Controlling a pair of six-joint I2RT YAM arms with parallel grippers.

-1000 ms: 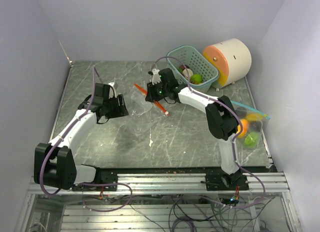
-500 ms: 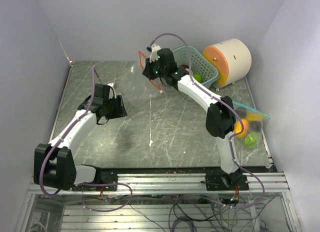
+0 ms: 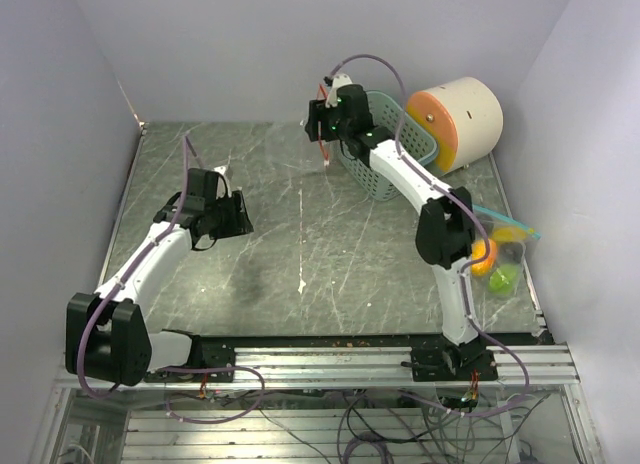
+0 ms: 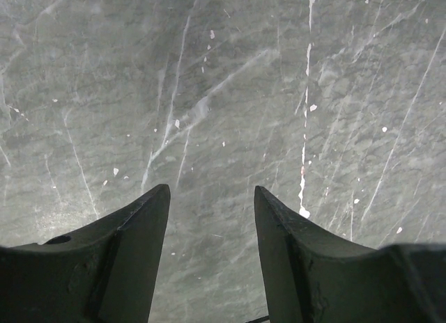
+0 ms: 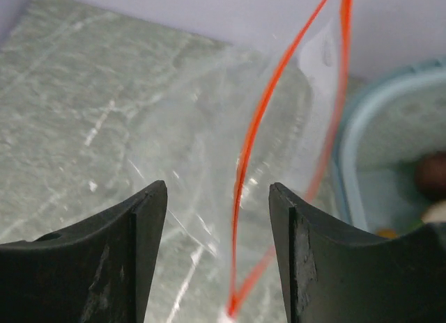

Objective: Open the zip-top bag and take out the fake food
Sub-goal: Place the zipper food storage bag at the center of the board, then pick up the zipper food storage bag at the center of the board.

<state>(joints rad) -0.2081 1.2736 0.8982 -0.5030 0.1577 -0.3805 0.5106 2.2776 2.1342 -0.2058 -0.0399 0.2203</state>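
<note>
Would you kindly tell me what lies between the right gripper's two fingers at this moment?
The clear zip-top bag, its red zip edge running through the gap between the fingers; the right wrist view shows it.

The left arm (image 3: 150,259) and right arm (image 3: 402,176) have white links and black joints. A thin purple cable (image 3: 186,169) runs along each one. The left hand (image 4: 211,191) and right hand (image 5: 217,186) have dark, matt, wedge-shaped fingers (image 4: 132,253).

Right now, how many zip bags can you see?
2. The red-zip bag is at the right gripper, next to the basket. The blue-zip bag lies by the right wall with orange and green toy food inside. Another might be hidden.
</note>
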